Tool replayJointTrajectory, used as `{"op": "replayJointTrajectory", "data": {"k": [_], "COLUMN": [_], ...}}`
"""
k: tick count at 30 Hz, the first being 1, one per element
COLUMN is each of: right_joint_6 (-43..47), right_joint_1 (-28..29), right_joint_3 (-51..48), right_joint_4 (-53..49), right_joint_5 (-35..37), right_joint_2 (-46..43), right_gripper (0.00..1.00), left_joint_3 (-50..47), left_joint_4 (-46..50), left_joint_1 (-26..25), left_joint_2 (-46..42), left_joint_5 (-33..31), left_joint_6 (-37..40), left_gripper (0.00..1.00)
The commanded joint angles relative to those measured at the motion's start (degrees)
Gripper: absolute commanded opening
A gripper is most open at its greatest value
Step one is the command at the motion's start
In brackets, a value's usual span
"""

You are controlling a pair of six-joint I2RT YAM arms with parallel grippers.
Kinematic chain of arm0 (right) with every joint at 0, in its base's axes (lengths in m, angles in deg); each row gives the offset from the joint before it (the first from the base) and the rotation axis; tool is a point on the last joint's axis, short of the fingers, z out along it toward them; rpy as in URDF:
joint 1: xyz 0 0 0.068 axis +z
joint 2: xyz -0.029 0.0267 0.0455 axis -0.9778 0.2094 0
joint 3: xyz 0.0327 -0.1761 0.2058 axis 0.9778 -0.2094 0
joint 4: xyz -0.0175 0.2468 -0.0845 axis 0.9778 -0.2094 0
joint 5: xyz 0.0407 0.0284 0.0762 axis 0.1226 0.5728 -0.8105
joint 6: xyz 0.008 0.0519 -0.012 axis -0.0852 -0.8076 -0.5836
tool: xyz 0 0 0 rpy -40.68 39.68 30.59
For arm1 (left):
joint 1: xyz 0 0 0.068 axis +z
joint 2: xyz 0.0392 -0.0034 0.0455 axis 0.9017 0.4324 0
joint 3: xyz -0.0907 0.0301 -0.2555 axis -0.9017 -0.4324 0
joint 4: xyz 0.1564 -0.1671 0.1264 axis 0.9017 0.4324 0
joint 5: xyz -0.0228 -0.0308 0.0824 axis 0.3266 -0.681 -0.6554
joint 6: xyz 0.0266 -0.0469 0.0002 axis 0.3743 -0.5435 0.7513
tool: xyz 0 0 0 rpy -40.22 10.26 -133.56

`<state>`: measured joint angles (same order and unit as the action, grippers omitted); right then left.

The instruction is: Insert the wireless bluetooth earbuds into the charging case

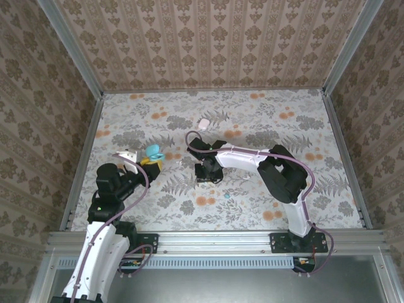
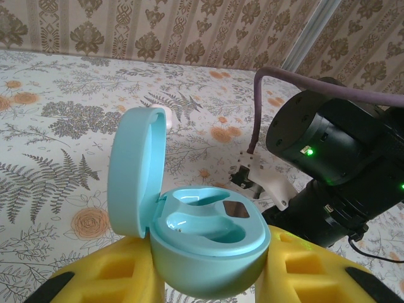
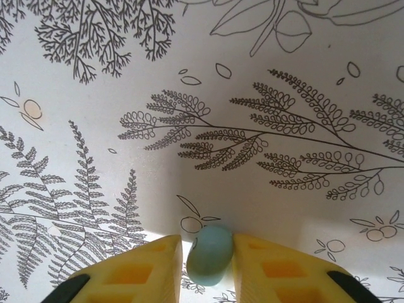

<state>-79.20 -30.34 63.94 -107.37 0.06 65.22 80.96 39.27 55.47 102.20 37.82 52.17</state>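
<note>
One teal bud [image 3: 211,259] sits between the right gripper's [image 3: 207,246] closing yellow fingers [image 3: 151,271], bottom centre of the right wrist view, close over the table [image 3: 265,95]. We see the left gripper [image 2: 205,265] clenched on the open teal case [image 2: 208,237], the right arm [image 2: 328,145] dark just behind it at right. A second bud [image 1: 227,196] lies lower centre of the top view, a white case [image 1: 203,124] above. Patterned walls [image 1: 208,44] fence three sides; bare fern-print table spreads right.
</note>
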Motion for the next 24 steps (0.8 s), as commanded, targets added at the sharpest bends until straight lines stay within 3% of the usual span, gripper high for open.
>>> {"op": "replayJointTrajectory", "data": {"k": [1,10,16,24], "right_joint_6": [0.9,0.3,1.2,2.6], "right_joint_1": [0.3,-0.3,-0.9,-0.7], "right_joint_3": [0.3,-5.3,-9.1,-11.3], "right_joint_4": [-3.0,2.7,6.4,9.3], "right_joint_5": [1.4,1.5,2.5,0.9], "right_joint_2": [0.6,-7.0,-16.4,-29.9], "right_gripper": [0.25,0.2,0.17,0.16], "left_joint_3": [-0.2,-1.2,-2.0,-0.9], "left_joint_4": [-0.7,-5.8,-13.6,-21.9], "left_joint_1": [0.2,0.2,-0.6,-7.8], "left_joint_2": [-0.7,-0.3,1.0,5.0], "left_joint_5": [1.4,4.4,10.3,11.8], "left_joint_6": [0.2,-1.4,-3.3,-0.5], "left_gripper": [0.29,0.29,0.29,0.29]}}
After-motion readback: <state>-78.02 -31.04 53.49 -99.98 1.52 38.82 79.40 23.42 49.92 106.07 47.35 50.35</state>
